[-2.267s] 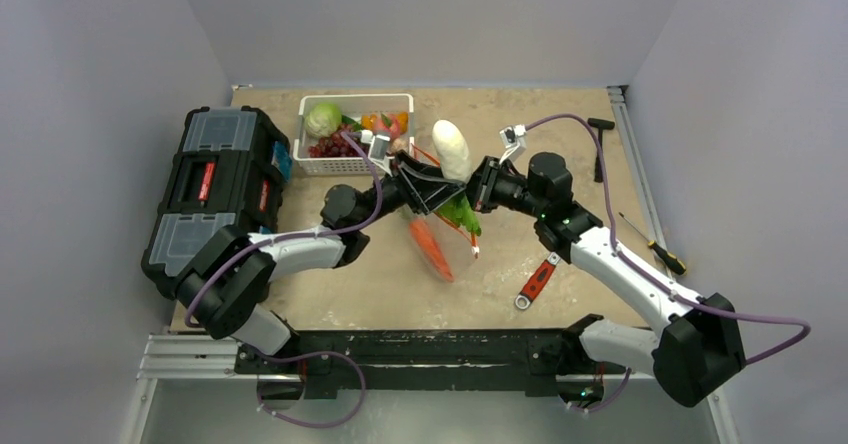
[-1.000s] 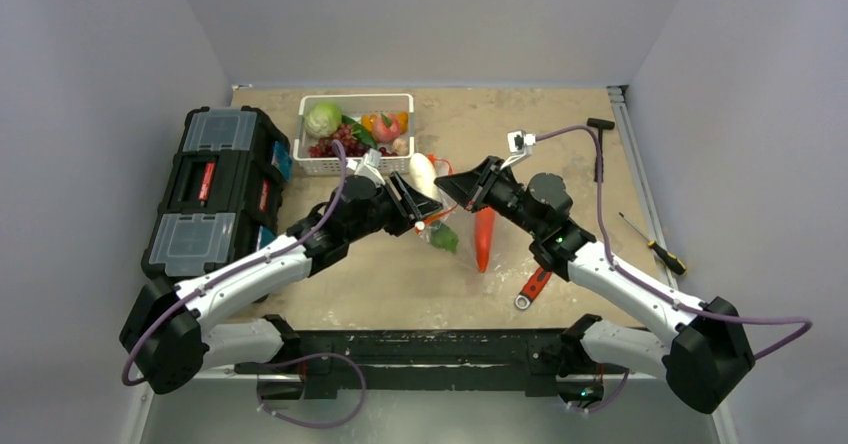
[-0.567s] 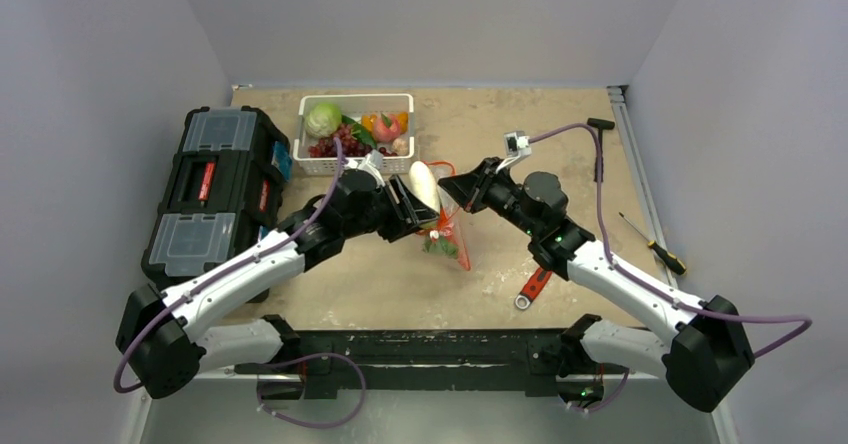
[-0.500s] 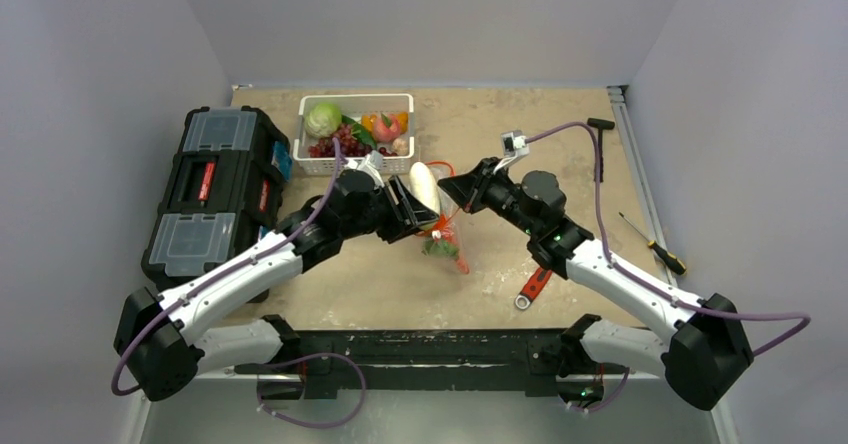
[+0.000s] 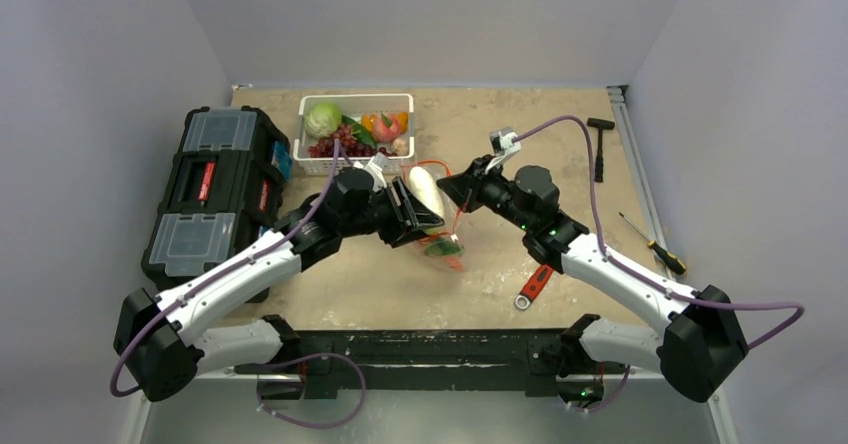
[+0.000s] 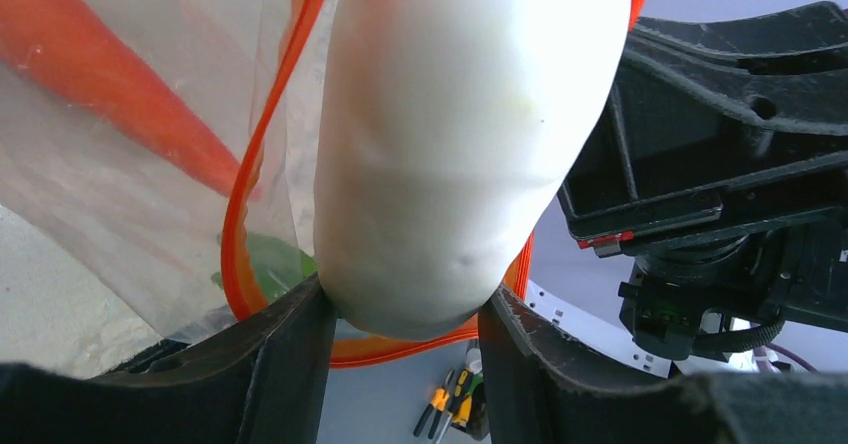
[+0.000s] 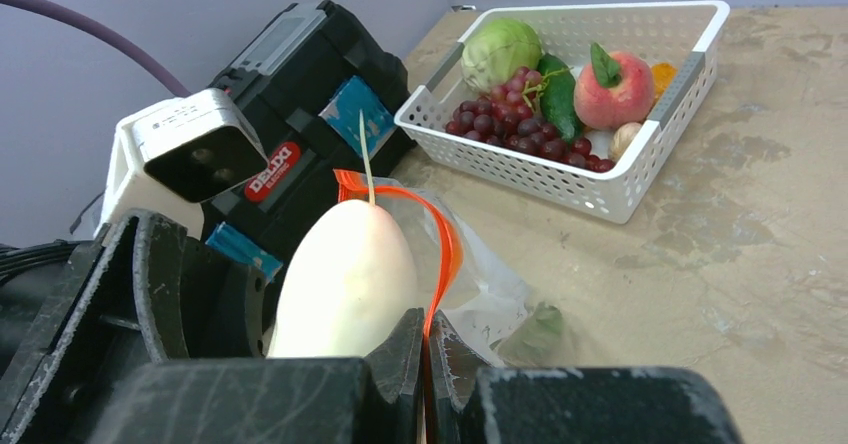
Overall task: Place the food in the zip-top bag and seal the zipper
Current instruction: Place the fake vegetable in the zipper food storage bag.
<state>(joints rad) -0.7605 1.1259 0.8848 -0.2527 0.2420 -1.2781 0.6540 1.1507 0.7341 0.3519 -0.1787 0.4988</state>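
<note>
While left tool (image 6: 405, 312) clamps white radish (image 6: 460, 134), right tool (image 7: 427, 349) pinches orange-red zipper (image 7: 449, 249) of clear bag (image 7: 490, 286), carrot (image 6: 110, 94) inside

Black toolbox (image 5: 215, 189) left, white basket (image 5: 315, 165) behind — wrench (image 5: 537, 284), screwdriver (image 5: 650, 241), hammer (image 5: 598, 154) right

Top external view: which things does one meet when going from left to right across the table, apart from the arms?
black toolbox → white basket → white radish → red-handled wrench → black T-shaped tool → screwdriver
</note>
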